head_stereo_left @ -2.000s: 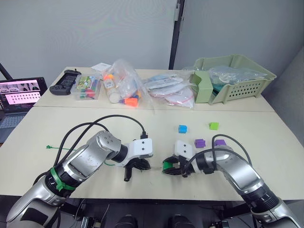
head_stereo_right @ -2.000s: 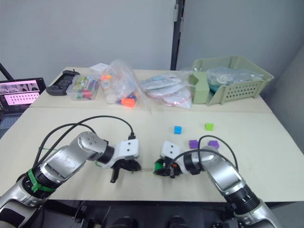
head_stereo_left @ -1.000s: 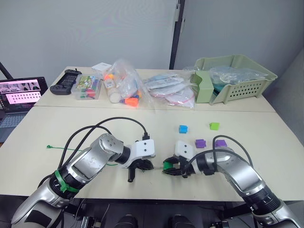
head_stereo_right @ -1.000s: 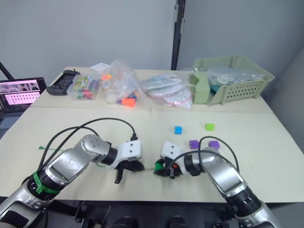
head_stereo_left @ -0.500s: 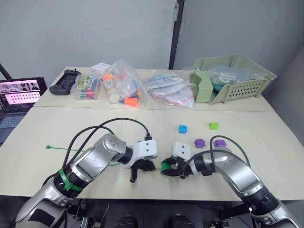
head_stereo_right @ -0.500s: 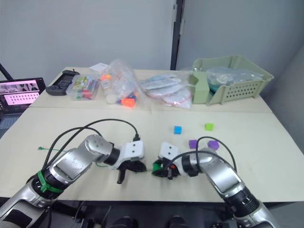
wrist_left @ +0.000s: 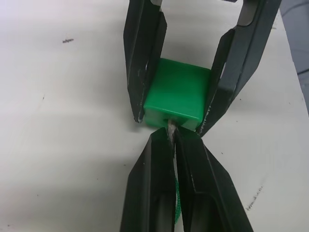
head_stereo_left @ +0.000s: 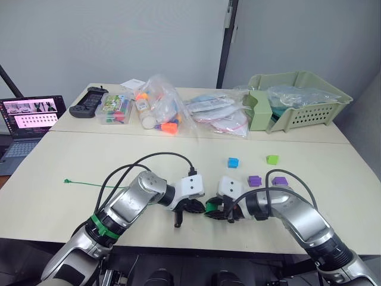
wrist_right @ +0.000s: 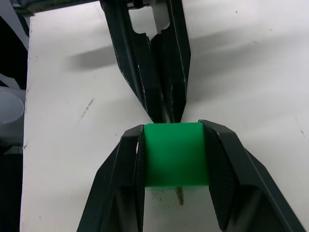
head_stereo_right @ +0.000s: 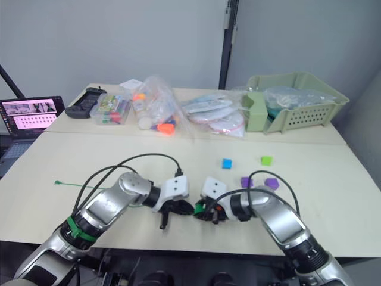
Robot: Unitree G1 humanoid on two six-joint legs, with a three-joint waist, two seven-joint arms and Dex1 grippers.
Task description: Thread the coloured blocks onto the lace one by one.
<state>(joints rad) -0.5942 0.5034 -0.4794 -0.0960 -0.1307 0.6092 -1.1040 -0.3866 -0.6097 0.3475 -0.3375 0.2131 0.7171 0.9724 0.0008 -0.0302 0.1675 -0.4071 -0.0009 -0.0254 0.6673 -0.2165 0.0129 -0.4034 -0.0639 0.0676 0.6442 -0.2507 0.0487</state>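
Note:
My right gripper [head_stereo_left: 210, 210] is shut on the darker green block [wrist_right: 175, 153], holding it just above the table near the front edge. Facing it, my left gripper [wrist_left: 172, 134] is shut on the lace's stiff pale tip [wrist_left: 170, 128], which enters the hole in the block's face. A short pale end [wrist_right: 179, 195] sticks out of the block's opposite side. The lace's green cord [head_stereo_left: 80, 182] trails left across the table. Beyond my right arm lie a blue block [head_stereo_left: 232, 162], a light green block [head_stereo_left: 272, 159] and two purple blocks [head_stereo_left: 254, 180] [head_stereo_left: 280, 180].
Along the table's back stand a pale green basket [head_stereo_left: 297, 98], plastic bags of toys [head_stereo_left: 161, 110], a clear box of pens [head_stereo_left: 116, 109] and a black controller [head_stereo_left: 89, 110]. A laptop [head_stereo_left: 30, 113] sits at the far left. Black cables loop over both arms.
My left gripper has moved right with the lace until its tip meets the green block in my right gripper. The camera view has also shifted slightly.

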